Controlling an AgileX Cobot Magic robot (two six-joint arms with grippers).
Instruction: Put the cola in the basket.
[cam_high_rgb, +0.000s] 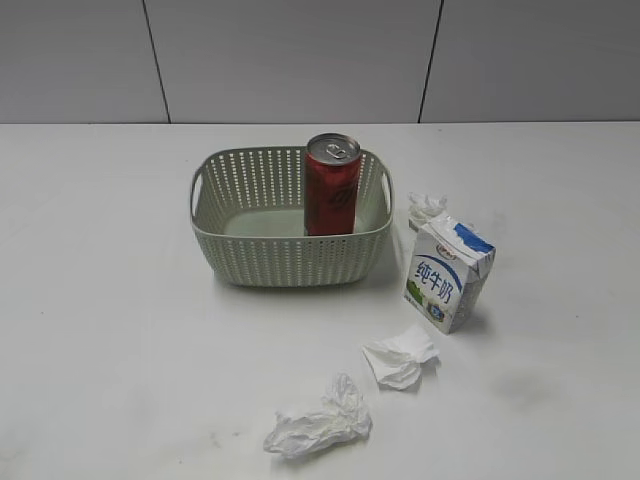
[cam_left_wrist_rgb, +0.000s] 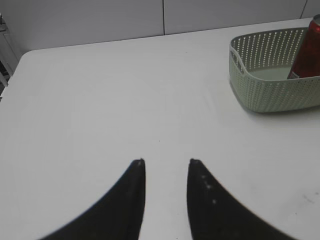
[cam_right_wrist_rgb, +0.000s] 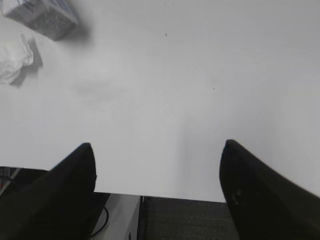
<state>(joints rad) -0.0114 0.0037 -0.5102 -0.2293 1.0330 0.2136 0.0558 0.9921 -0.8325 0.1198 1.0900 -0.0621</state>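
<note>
The red cola can stands upright inside the pale green basket, toward its right side. Both also show at the top right of the left wrist view, the can inside the basket. My left gripper is open and empty over bare table, well left of the basket. My right gripper is wide open and empty above the table's front edge. Neither gripper shows in the exterior view.
A white-and-blue milk carton stands right of the basket; it also shows in the right wrist view. Crumpled white tissues lie behind the carton, in front of it and near the front. The table's front edge is below my right gripper.
</note>
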